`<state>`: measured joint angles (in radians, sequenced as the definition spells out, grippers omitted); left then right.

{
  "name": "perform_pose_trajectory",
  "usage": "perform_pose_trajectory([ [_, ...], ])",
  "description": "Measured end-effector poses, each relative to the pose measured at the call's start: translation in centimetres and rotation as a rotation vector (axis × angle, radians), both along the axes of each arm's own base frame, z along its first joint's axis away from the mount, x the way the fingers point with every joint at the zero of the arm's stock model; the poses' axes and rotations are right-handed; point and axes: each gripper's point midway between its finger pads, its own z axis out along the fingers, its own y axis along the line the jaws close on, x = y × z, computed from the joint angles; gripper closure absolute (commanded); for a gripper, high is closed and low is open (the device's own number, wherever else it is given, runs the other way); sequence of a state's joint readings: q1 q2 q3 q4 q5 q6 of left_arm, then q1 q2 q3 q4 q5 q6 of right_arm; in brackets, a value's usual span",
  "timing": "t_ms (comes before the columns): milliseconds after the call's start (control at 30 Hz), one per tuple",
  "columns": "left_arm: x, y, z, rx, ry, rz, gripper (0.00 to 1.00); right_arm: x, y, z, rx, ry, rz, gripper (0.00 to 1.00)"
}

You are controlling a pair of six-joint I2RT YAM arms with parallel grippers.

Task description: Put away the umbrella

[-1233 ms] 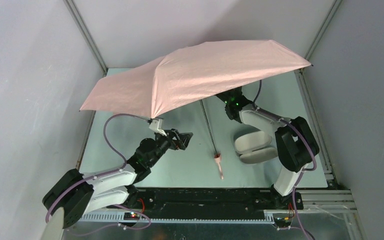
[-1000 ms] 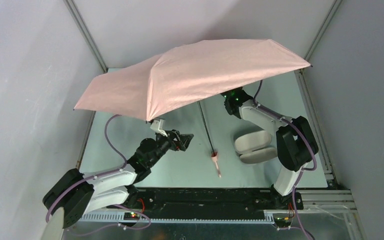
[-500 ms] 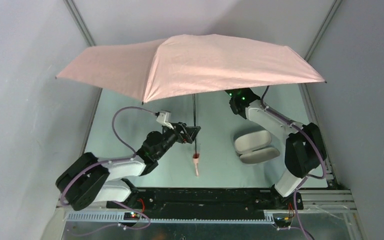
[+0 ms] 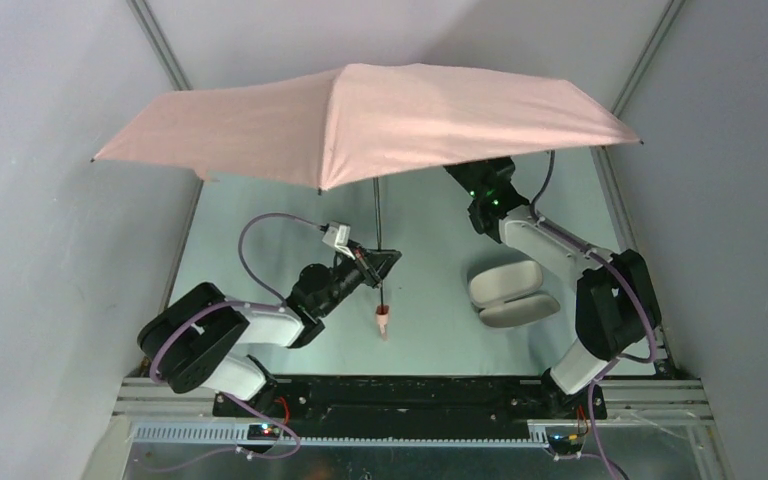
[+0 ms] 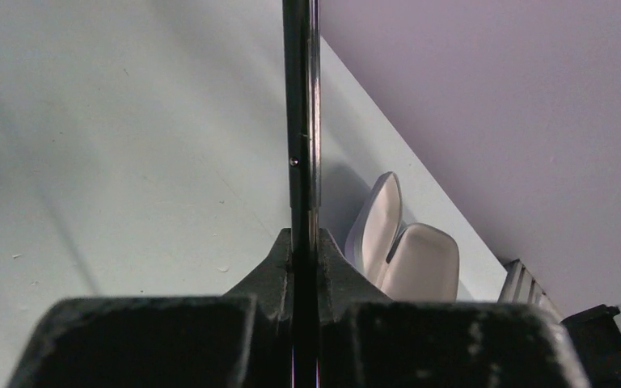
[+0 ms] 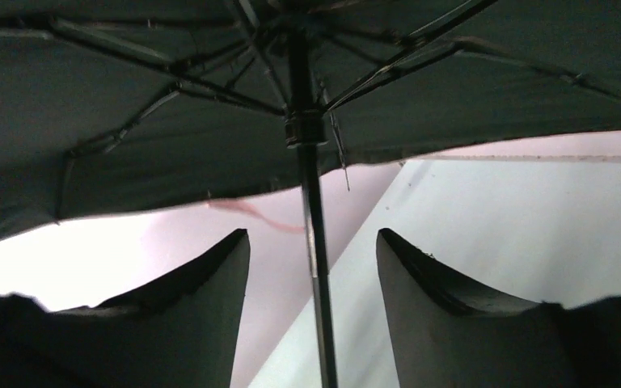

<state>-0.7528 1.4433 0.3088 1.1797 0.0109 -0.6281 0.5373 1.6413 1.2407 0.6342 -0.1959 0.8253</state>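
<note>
The umbrella [image 4: 380,115] stands wide open, its salmon-pink canopy spread over the back of the table. Its thin metal shaft [image 4: 378,225] runs down to the small pink handle [image 4: 383,322] just above the table. My left gripper [image 4: 385,262] is shut on the shaft [image 5: 301,121] a little above the handle, and both jaws press against it [image 5: 302,242]. My right gripper [image 6: 313,242] is open under the canopy. The shaft [image 6: 311,210] passes between its fingers with a gap on each side. From above, the canopy hides the right fingers; only the right wrist [image 4: 490,195] shows.
A pale grey-lilac hard case [image 4: 505,293] lies open on the table right of the handle, also visible behind my left fingers [image 5: 408,259]. Grey walls close in on three sides. The canopy's edges reach near the left wall and the right corner post [image 4: 640,70].
My left gripper moved to the shaft and shut on it. My right gripper stayed open. The umbrella shifted left and now stands more upright.
</note>
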Motion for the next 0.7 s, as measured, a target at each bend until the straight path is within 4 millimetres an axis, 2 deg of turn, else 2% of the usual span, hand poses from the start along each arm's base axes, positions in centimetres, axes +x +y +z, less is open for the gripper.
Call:
perform_pose_trajectory([
  [133,-0.2,-0.1,0.6,-0.028,0.003,-0.003,1.00,0.7,-2.0,0.7,0.101,0.011,-0.003,0.31],
  [267,-0.8,-0.6,0.7,-0.032,0.005,-0.029,1.00,1.7,-3.1,1.3,0.185,0.004,0.002,0.27],
  [533,-1.5,-1.2,0.6,-0.031,0.007,-0.060,1.00,2.6,-0.7,-1.5,0.212,0.048,0.083,0.24],
  [700,-1.9,-1.5,0.5,-0.028,0.008,-0.073,1.00,2.9,0.5,-1.5,0.228,0.040,0.113,0.26],
])
